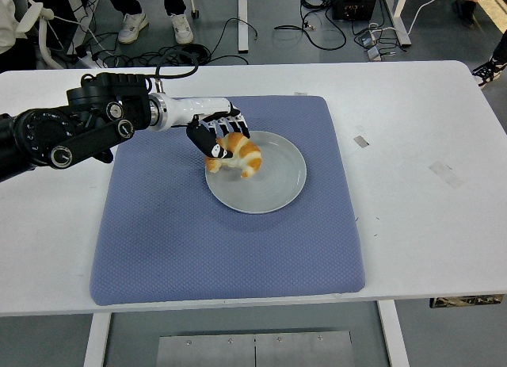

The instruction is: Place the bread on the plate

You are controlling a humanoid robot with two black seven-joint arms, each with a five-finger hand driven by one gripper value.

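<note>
Golden bread sits in my left hand, fingers curled round it. I see it over the grey plate's left part, on the blue mat.

The bread is golden orange with paler, cream-toned patches along its underside. The left hand around it is black, its fingers marked with white bands, and a white wrist section joins it to a black arm studded with round silver fittings. The plate is a pale grey-green — plain, no pattern. The mat is a muted blue-violet with a fine dotted weave. The table is white, with a few small grey marks near its right edge.
</note>
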